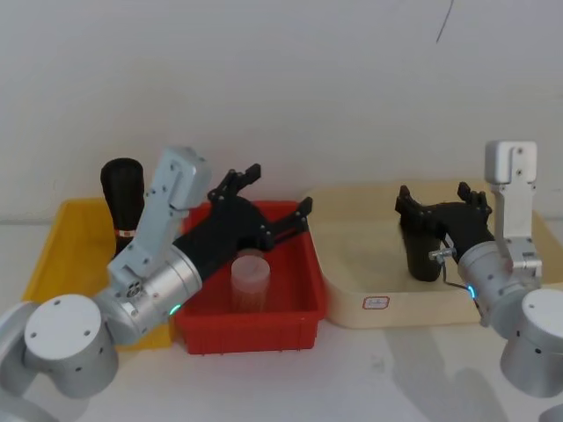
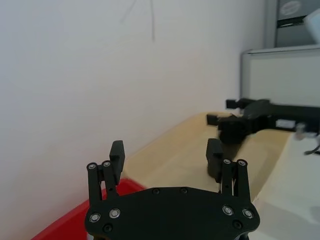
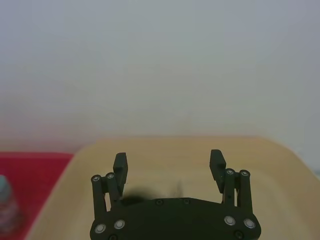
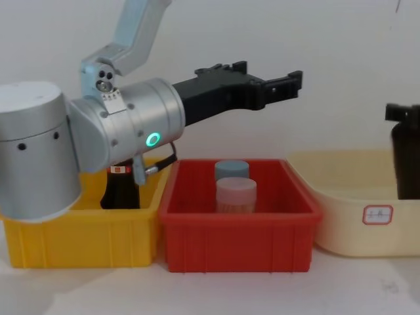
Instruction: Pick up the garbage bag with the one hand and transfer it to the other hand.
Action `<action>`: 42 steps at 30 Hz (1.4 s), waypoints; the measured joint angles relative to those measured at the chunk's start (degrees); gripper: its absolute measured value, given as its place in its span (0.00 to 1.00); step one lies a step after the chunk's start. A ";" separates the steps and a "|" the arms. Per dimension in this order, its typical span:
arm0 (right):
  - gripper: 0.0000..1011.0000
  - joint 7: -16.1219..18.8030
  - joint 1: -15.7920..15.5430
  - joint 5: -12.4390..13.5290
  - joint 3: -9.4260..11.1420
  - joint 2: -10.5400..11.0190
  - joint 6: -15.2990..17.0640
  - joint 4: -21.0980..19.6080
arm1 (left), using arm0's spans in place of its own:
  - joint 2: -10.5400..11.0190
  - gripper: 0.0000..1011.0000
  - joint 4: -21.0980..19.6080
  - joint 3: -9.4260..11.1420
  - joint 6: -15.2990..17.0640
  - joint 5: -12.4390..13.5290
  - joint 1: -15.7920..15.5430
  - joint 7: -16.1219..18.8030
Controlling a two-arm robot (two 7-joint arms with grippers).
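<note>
The garbage bag (image 1: 425, 257), a plain matte-black roll, stands upright in the beige tray (image 1: 361, 264) at the right. My right gripper (image 1: 440, 195) hovers just over its top, fingers open and pointing away from me, holding nothing. The left wrist view shows that gripper (image 2: 222, 111) lying level above the roll (image 2: 231, 134). In the right wrist view my right gripper (image 3: 167, 159) is open over the tray floor, with the roll hidden under its palm. My left gripper (image 1: 280, 189), on the wrist with the green ring, is raised over the red bin (image 1: 290, 308), open and empty (image 4: 269, 72).
The red bin holds a translucent jar (image 1: 248, 280) and, behind it, a grey-lidded one (image 4: 231, 169). A yellow bin (image 1: 53, 255) at the left holds a black roll with a red label (image 1: 123, 193). A white wall stands close behind the bins.
</note>
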 joint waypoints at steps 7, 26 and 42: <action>0.99 2.05 -1.46 2.44 0.53 -0.50 0.72 -4.56 | 1.58 0.99 -5.10 -1.55 1.74 2.13 3.81 4.81; 0.99 8.30 -5.26 6.91 -1.05 0.93 2.39 -13.00 | 4.25 0.99 -15.85 -6.64 4.32 6.07 14.19 15.01; 0.99 13.56 -8.81 6.09 -7.34 4.97 4.32 -14.90 | 4.97 0.99 -21.63 -10.06 5.87 7.86 20.72 20.25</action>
